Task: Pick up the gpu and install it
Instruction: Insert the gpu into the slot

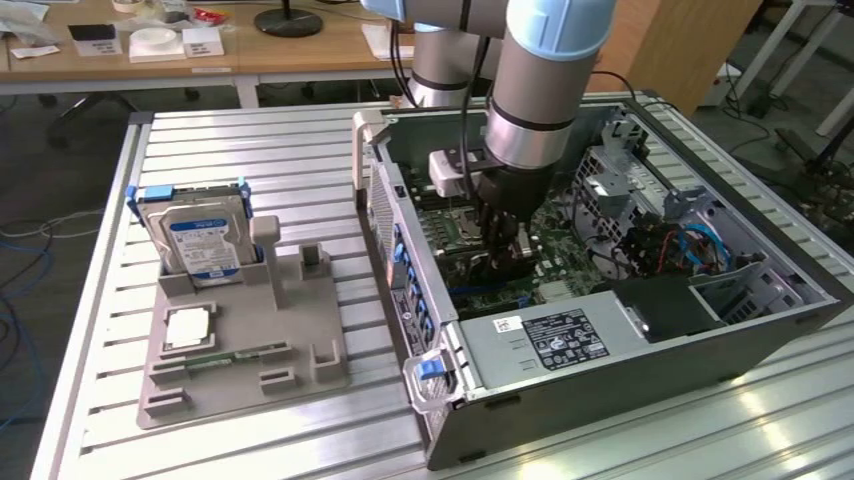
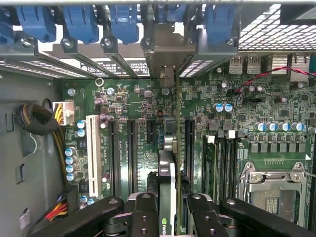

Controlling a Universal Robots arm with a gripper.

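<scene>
gpu (image 2: 167,180): looking smooth black over a green board
case (image 1: 747,335): showing matt grey metal
table (image 1: 240,135): shining ribbed bare metal

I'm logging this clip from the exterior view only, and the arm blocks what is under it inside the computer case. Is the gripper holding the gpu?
Observer: Yes. In the wrist view the gripper is closed on the gpu, with a finger on each side of the card, which stands on edge.
Operator: Where is it over the board?
Observer: It runs parallel to the black expansion slots. Those between it and the white slot are empty.
Operator: And the bracket end?
Observer: The silver bracket is at the rear slot openings, beside the blue clips. I cannot tell whether the card is fully seated.
</scene>
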